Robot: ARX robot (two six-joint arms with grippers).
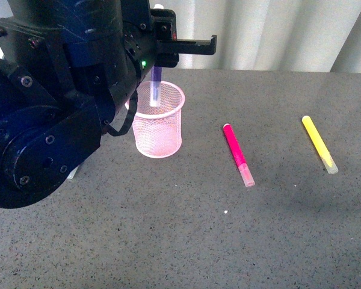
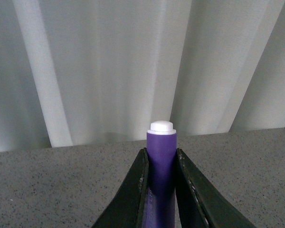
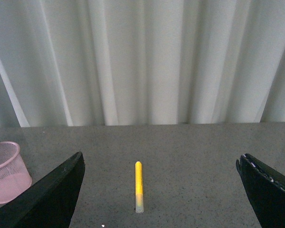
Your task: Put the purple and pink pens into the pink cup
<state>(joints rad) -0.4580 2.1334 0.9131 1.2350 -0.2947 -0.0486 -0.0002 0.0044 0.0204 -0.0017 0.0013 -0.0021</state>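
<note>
My left gripper [image 1: 158, 60] is shut on the purple pen [image 1: 157, 78] and holds it upright over the pink cup [image 1: 160, 129]. The pen's clear cap end reaches down inside the cup's rim. In the left wrist view the purple pen [image 2: 161, 161], white end up, is pinched between the two dark fingers [image 2: 139, 180]. The pink pen [image 1: 237, 154] lies flat on the table to the right of the cup. My right gripper [image 3: 159, 159] is open and holds nothing. The right wrist view has the pink cup [image 3: 7, 168] at its edge.
A yellow pen [image 1: 319, 144] lies on the grey table [image 1: 186, 241] at the far right; it also shows between my right jaws as the yellow pen [image 3: 139, 185]. White curtain folds [image 1: 259, 30] close the back. My left arm's bulk fills the left of the front view.
</note>
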